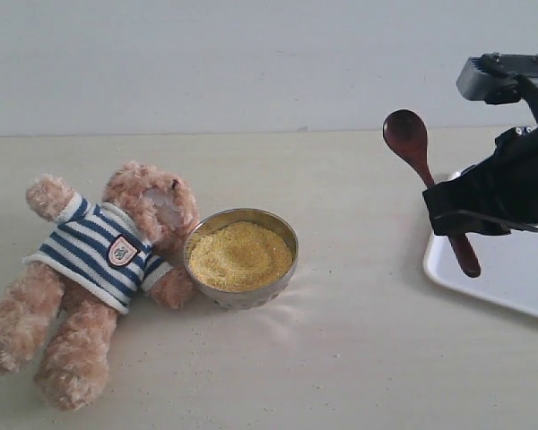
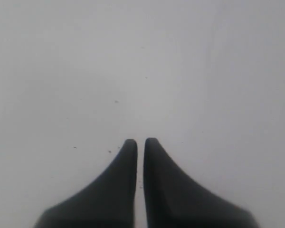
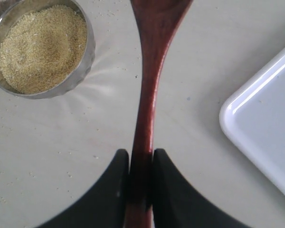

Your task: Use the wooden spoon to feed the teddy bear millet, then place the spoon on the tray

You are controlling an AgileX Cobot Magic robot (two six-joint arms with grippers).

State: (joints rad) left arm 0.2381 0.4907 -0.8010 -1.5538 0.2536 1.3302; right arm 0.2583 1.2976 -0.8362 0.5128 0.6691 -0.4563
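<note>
The right jaws are closed on the handle of the wooden spoon (image 1: 407, 134), held above the desk (image 1: 359, 358) between the millet (image 1: 240, 255) and the tray (image 1: 502, 278). The left jaws are shut, empty. The spoon looks empty. Whether the teddy bear (image 1: 99, 260), at the left, has been fed cannot be told; traying is left. The tray is cut off at the right.

tray (image 1: 502, 273) partly beyond frame edge
</note>
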